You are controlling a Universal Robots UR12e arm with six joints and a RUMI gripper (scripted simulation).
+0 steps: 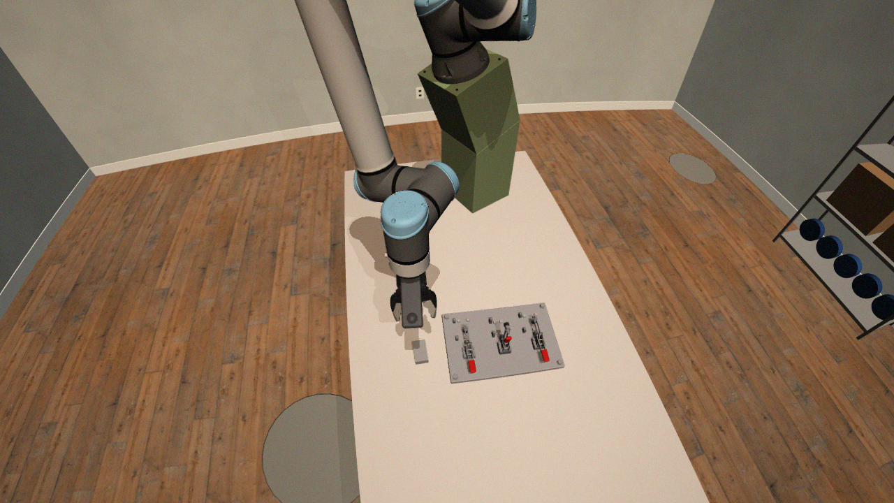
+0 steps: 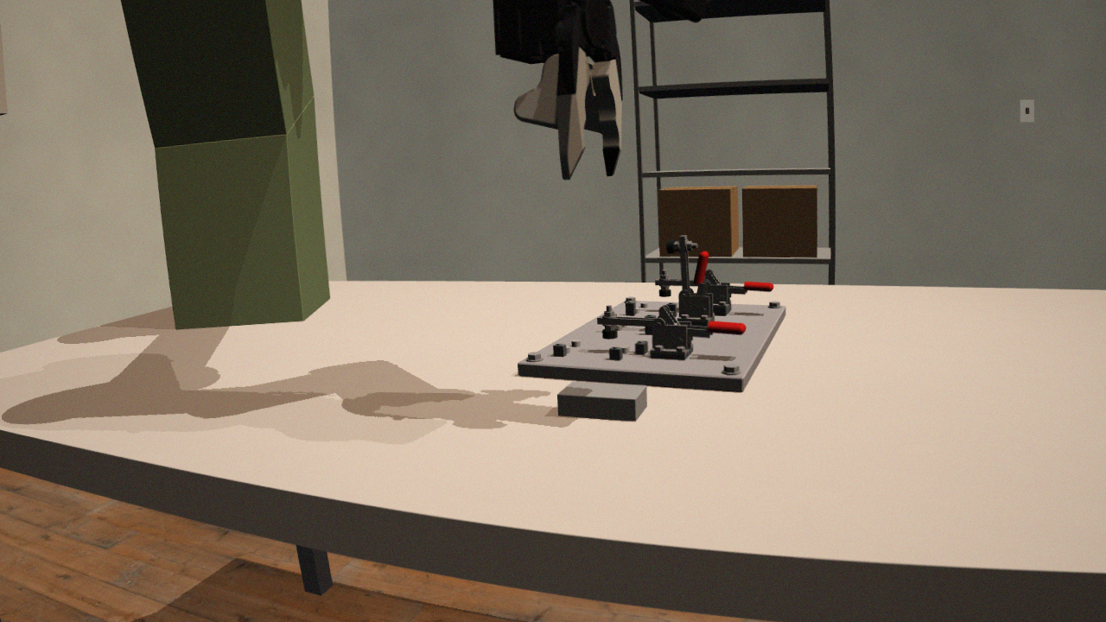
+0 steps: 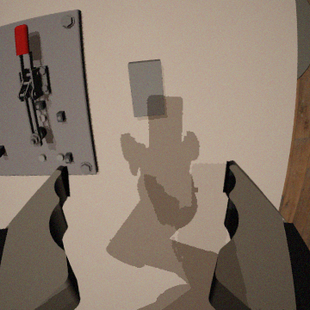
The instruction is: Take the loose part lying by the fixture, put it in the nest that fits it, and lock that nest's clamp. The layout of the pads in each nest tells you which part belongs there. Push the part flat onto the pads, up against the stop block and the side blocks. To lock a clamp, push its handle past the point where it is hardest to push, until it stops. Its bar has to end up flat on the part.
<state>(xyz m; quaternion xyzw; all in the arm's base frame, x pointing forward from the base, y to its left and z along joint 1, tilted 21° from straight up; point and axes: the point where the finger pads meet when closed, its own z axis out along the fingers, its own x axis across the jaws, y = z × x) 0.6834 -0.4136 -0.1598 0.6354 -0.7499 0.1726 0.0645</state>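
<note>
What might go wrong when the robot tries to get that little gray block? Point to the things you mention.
The open gripper (image 1: 412, 312) (image 2: 591, 176) (image 3: 145, 166) is above the table and away from the gray block (image 1: 420, 351) (image 2: 599, 402) (image 3: 146, 88), so it might come down off-center and bump it.

The block lies close beside the fixture plate (image 1: 487, 362) (image 2: 649, 370) (image 3: 65, 56), so a finger could knock the plate's edge.

Later, the middle clamp's raised bar (image 1: 506, 328) (image 2: 684, 266) might get in the way.

Arm reached out over worktop, wrist pointing down. Gripper hanging above it, fingers apart, holding nothing.
</note>
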